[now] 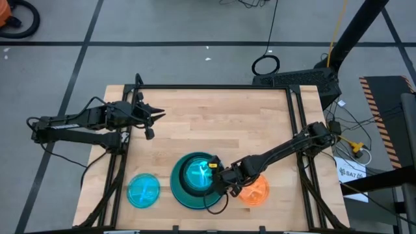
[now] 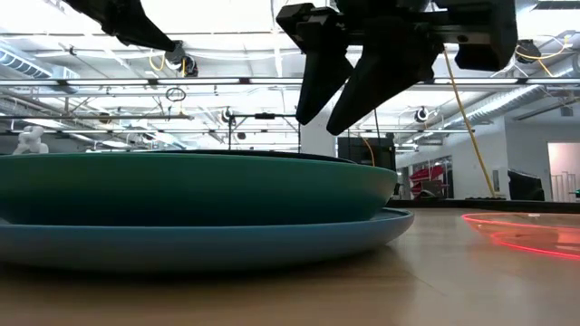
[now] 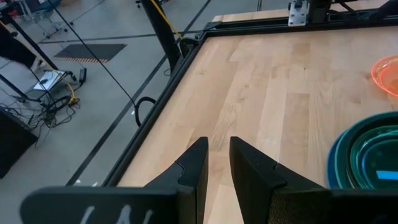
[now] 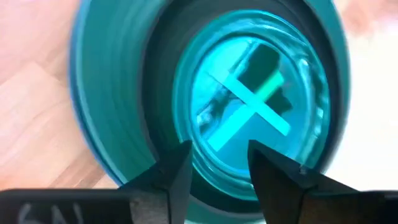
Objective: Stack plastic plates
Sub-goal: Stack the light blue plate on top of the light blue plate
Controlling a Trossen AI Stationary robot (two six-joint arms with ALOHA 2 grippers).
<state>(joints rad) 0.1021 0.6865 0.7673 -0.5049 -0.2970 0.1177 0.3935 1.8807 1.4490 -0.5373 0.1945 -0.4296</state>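
Note:
A stack of plates sits near the table's near edge: a large blue plate (image 2: 181,243) at the bottom, a teal one (image 1: 181,190) (image 2: 181,186) on it, a dark one inside, and a small translucent cyan plate (image 4: 249,106) on top. A single cyan plate (image 1: 143,190) lies flat to the stack's left. An orange plate (image 1: 257,193) (image 2: 530,237) lies flat to its right. My right gripper (image 1: 216,170) (image 2: 340,113) (image 4: 217,168) hangs open and empty just above the stack's right part. My left gripper (image 1: 155,123) (image 3: 217,155) waits over the table's far left, its fingers slightly apart.
Bare wood (image 1: 221,123) fills the table's middle and far half. A black frame rail (image 1: 214,87) runs along the table's edges. Cables and a stand (image 1: 296,78) lie on the floor beyond the far right corner.

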